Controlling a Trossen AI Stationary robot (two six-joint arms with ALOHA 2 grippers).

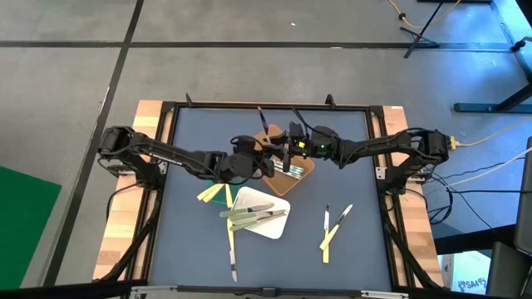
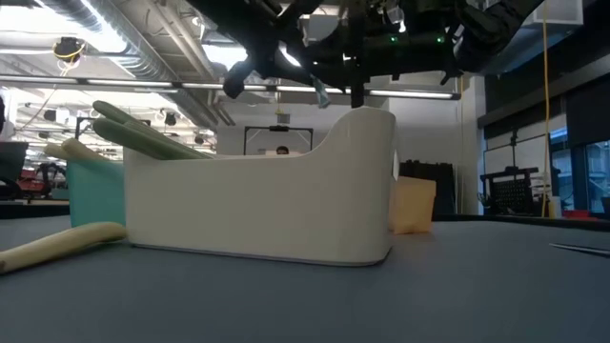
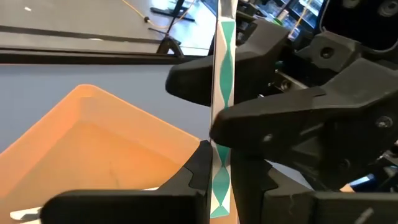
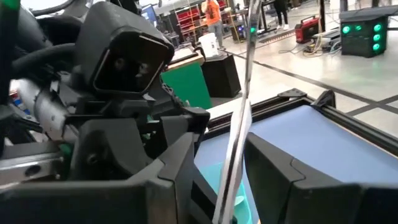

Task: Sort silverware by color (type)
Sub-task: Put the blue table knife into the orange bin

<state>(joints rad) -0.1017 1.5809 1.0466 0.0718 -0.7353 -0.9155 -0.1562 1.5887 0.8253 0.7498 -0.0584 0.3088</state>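
A thin piece of silverware with a silvery-blue patterned handle (image 3: 222, 74) stands upright above the brown tray (image 3: 93, 143), between both grippers. My left gripper (image 3: 219, 186) is shut on it. My right gripper (image 4: 217, 168) faces it from the table's right, open. Its fingers stand on either side of the same piece (image 4: 239, 130), higher up. In the high view the two grippers meet over the brown tray (image 1: 306, 172), left (image 1: 274, 162) and right (image 1: 291, 154). Whether the piece is a knife, fork or spoon is hidden. My left gripper pinches the piece's handle (image 3: 217, 163) between its two fingers, low on the handle. The fingers come nearly level from the table's left and lie across the piece. The piece stands upright, lifted clear of the brown tray.
A white tray (image 1: 277, 226) near the table's middle holds green-handled pieces (image 1: 249, 216). Yellow-handled pieces lie left of it (image 1: 212, 194) and on the right of the table (image 1: 331, 238). One more piece (image 1: 233, 249) lies near the front edge. Silvery pieces (image 1: 293, 170) lie in the brown tray.
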